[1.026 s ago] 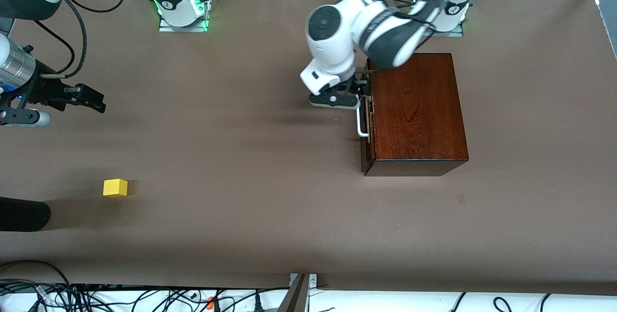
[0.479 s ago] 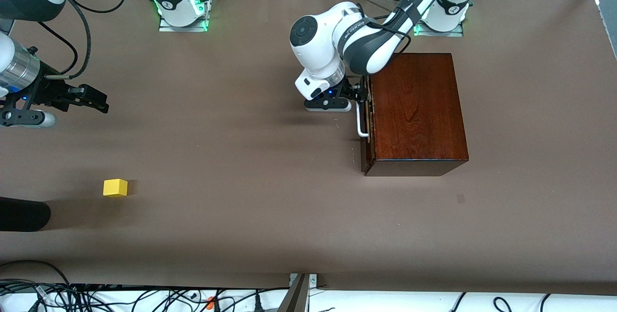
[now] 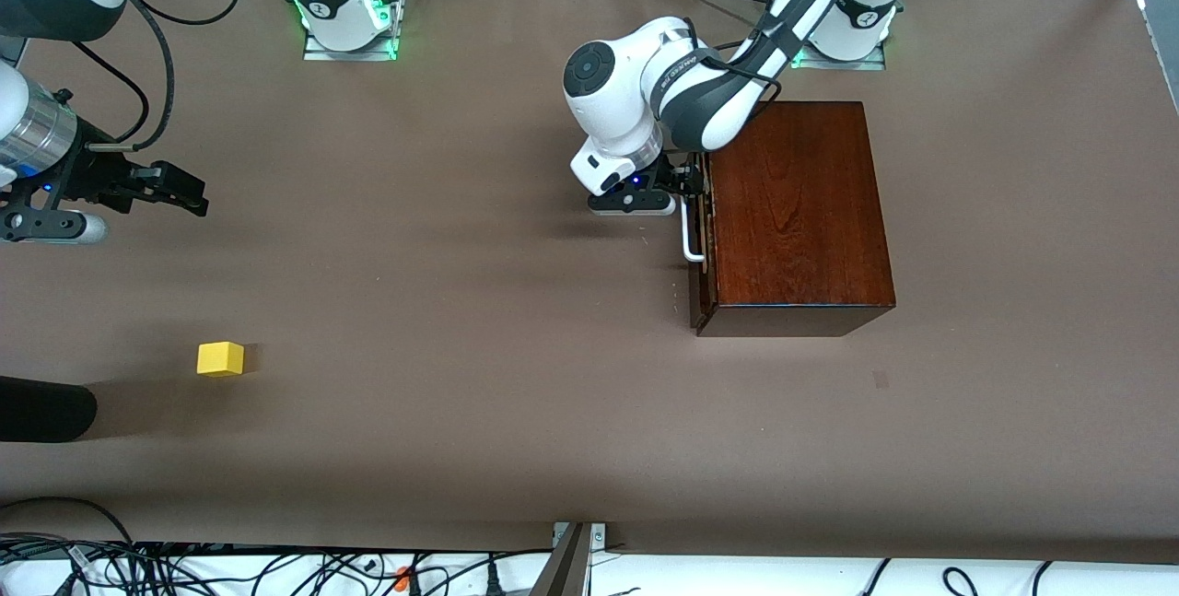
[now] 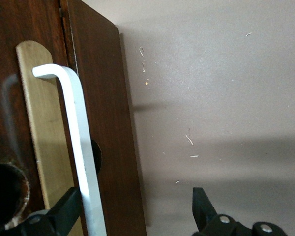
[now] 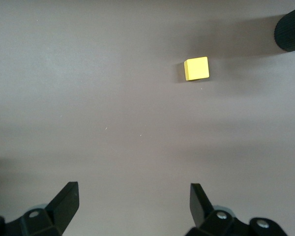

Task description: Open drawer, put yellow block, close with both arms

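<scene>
The dark mahogany box [image 3: 797,209] stands toward the left arm's end of the table. Its drawer [image 3: 700,237] looks shut or nearly so, with the white loop handle [image 3: 688,237] on its front. My left gripper [image 3: 693,183] is open at the handle's end nearest the robots' bases. In the left wrist view the handle [image 4: 76,142] runs beside one finger [image 4: 69,209], and the gripper [image 4: 136,206] straddles it and the drawer front [image 4: 105,123]. The yellow block [image 3: 220,359] lies on the table toward the right arm's end. My right gripper [image 3: 184,192] hovers open and empty over the table. The right wrist view shows that gripper [image 5: 133,199] and the block [image 5: 196,68].
A black cylinder [image 3: 46,409] pokes in at the table's edge beside the block, and it also shows in the right wrist view [image 5: 291,32]. Brown tabletop [image 3: 461,301] lies between block and box. Cables run along the table's near edge.
The left arm's wrist has turned and dropped, with its gripper staying at the handle's end. The right gripper has shifted slightly. Box and block have not moved.
</scene>
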You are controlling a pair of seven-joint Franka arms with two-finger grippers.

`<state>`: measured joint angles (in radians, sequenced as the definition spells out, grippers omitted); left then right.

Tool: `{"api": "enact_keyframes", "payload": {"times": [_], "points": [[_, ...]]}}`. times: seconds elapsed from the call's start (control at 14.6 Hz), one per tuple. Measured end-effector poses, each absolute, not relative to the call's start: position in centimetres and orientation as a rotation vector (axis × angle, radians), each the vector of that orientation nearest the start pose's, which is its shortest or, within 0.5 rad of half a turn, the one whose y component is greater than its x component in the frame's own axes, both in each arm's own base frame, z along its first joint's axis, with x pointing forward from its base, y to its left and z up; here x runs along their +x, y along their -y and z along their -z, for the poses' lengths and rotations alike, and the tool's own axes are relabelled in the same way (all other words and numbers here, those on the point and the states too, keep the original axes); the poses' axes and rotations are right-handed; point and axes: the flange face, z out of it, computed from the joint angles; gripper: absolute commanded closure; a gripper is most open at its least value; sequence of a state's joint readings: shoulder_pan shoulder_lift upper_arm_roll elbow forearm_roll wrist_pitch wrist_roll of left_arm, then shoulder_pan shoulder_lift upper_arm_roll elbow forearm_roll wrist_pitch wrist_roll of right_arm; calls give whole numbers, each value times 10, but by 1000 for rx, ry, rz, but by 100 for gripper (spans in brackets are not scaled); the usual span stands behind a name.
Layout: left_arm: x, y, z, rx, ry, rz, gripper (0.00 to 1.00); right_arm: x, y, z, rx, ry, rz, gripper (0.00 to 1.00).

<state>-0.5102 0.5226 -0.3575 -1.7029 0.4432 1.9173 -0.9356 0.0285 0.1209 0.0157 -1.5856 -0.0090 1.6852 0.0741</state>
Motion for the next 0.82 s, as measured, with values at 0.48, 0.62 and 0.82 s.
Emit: {"api": "enact_keyframes", "payload": {"times": [0.48, 0.62, 0.82], "points": [[450, 457, -286, -2805, -171, 15, 0, 597, -25, -558, -3149, -45, -33, 0], [450, 458, -285, -2814, -158, 24, 0, 597, -25, -558, -3149, -45, -33, 0], [449, 460, -286, -2823, -138, 35, 0, 597, -25, -558, -3149, -45, -33, 0]]}}
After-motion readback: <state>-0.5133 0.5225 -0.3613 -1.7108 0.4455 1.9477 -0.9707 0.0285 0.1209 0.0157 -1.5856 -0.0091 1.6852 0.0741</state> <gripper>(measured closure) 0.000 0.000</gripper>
